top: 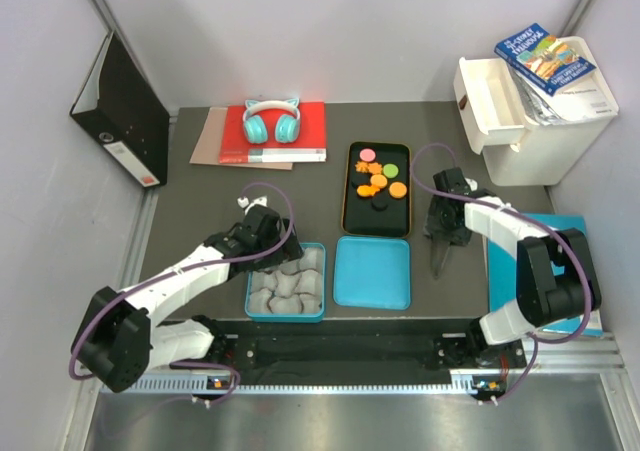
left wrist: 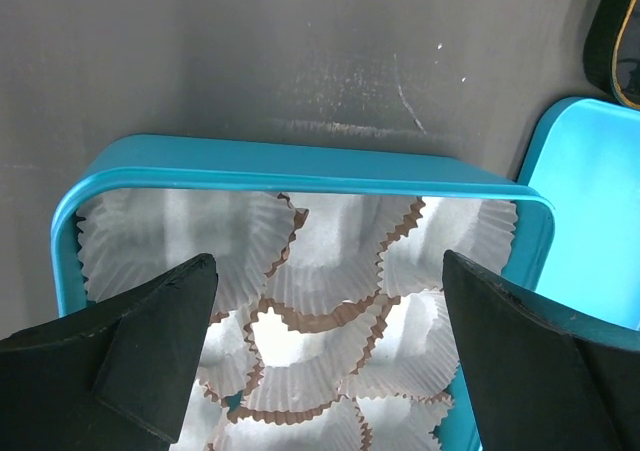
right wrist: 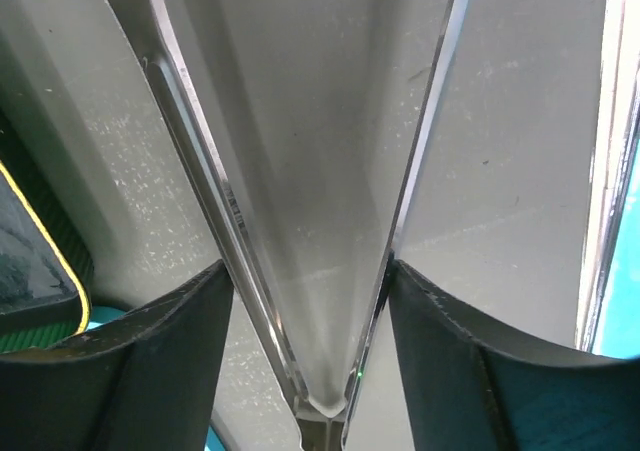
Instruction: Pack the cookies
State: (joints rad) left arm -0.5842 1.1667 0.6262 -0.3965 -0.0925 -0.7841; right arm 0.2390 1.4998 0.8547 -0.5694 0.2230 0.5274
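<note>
The cookies [top: 378, 181], orange, black, pink and green discs, lie in a black tray [top: 348, 211] at the table's centre. A blue tin [top: 250, 281] lined with white paper cups [left wrist: 320, 271] stands in front left of the tray, its rim also in the left wrist view [left wrist: 300, 166]. My left gripper [top: 272, 246] hovers over the tin, open and empty [left wrist: 328, 261]. My right gripper [top: 443, 233] is right of the tray, opening around clear V-shaped tongs [right wrist: 320, 171] whose tips point toward the near edge [top: 441, 256]. No cookie is in the tin.
The tin's blue lid [top: 372, 271] lies right of the tin. Teal headphones [top: 271, 121] rest on a red book at the back. A black binder [top: 120, 111] leans back left. A white drawer box [top: 530, 111] stands back right; a blue folder [top: 560, 231] lies right.
</note>
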